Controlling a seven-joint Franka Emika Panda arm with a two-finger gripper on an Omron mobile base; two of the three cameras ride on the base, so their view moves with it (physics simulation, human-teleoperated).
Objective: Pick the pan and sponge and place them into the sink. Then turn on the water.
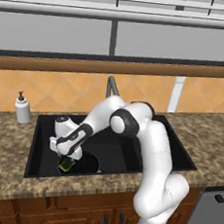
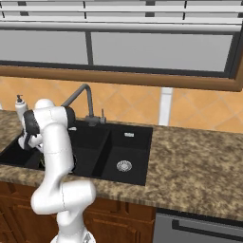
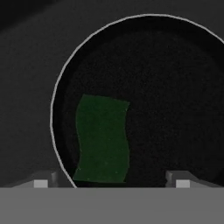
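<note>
Looking along the hand, you see the gripper with its jaws spread wide and nothing between them; the two tips stand well apart at the bottom of that view. Just past them lies the sponge, green side up, flat inside the pan (its pale rim curves round the sponge's left side). From the left base camera you find the same gripper low in the sink, right over the sponge, which sits in the pan on the floor of the left basin. Farther back the tap rises behind the sink, and the soap bottle stands on the counter to the left. From the right base camera you see the right basin's drain and the tap beyond.
</note>
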